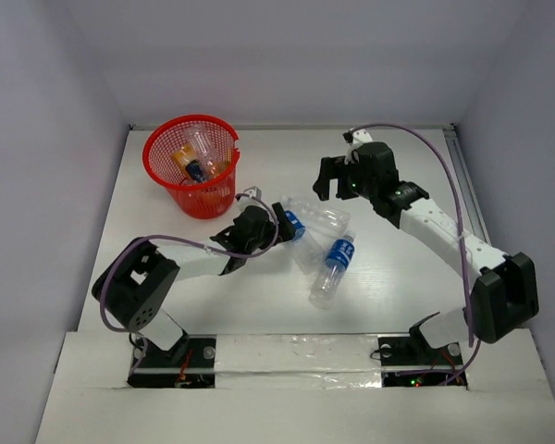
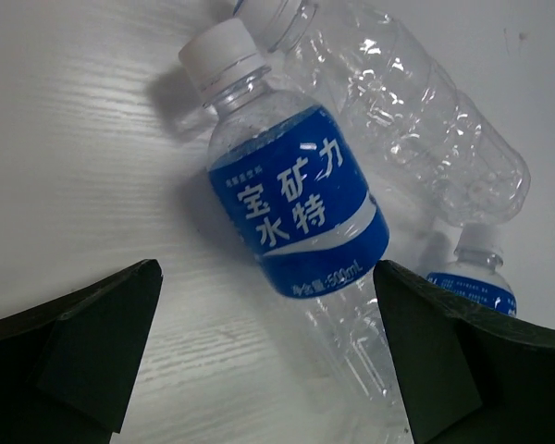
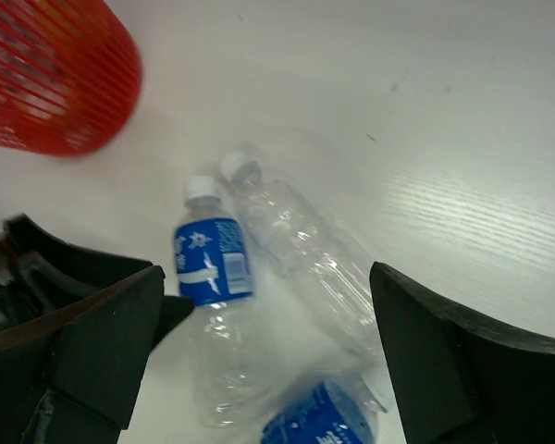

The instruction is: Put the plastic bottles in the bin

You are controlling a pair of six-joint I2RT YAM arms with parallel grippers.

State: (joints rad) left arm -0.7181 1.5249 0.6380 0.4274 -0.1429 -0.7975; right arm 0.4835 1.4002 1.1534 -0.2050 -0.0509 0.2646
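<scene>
Bin: upright at the far left of the table. You have at least two bottles lodged in it, an orange bottle and a clear bottle. A spot of blue beneath them may be a third, though the lattice and the angle from above leave that uncertain. Outstanding: three bottles, all lying on their sides in a loose cluster at mid-table, well apart from the bin. Item one, labelled bottle: blue label, white cap, nearest the left arm. Item two, bare bottle: clear, no label, just beside item one and seemingly touching it. Item three, third bottle: blue label, nearer the arm bases, cap end turned toward the other two. Left gripper: jaws spread wide and holding nothing. It is pointed at the labelled bottle, which lies between the two fingers in the wrist view with neither finger touching it. Right gripper: likewise wide and empty, held off the table beyond the cluster and looking down on it. Reckoning: you are about halfway, with three picks and three drops into the bin to go. The labelled bottle looks the likeliest next item, since the left jaws already frame it.
</scene>
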